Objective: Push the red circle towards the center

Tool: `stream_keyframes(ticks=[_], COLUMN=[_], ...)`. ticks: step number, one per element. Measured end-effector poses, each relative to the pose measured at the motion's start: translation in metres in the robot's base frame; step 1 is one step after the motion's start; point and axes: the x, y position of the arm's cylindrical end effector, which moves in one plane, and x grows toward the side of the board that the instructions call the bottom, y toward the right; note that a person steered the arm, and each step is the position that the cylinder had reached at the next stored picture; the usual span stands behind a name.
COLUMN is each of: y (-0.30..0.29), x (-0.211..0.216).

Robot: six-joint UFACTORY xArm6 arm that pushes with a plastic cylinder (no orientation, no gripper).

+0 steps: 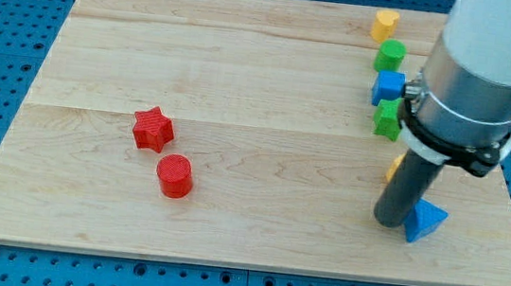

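The red circle [174, 175] lies on the wooden board [262, 77] at the lower left of the middle. A red star [153, 129] sits just above and left of it, nearly touching. My tip [387, 221] rests on the board at the lower right, far to the right of the red circle. It stands right against the left side of a blue triangle [425, 221].
Along the right side of the board, from top down: a yellow block [385, 24], a green circle [390, 55], a blue block [389, 87], a green star [388, 120]. An orange-yellow block [393, 167] is mostly hidden behind the rod. The arm's wide grey body [482, 72] covers the upper right.
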Motion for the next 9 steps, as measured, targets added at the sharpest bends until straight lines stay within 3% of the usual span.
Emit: stream_keyframes(ticks=[3,5,7,9], y=[-0.174,-0.242,-0.277,-0.249], x=[0.045,-0.001,-0.029,-0.025])
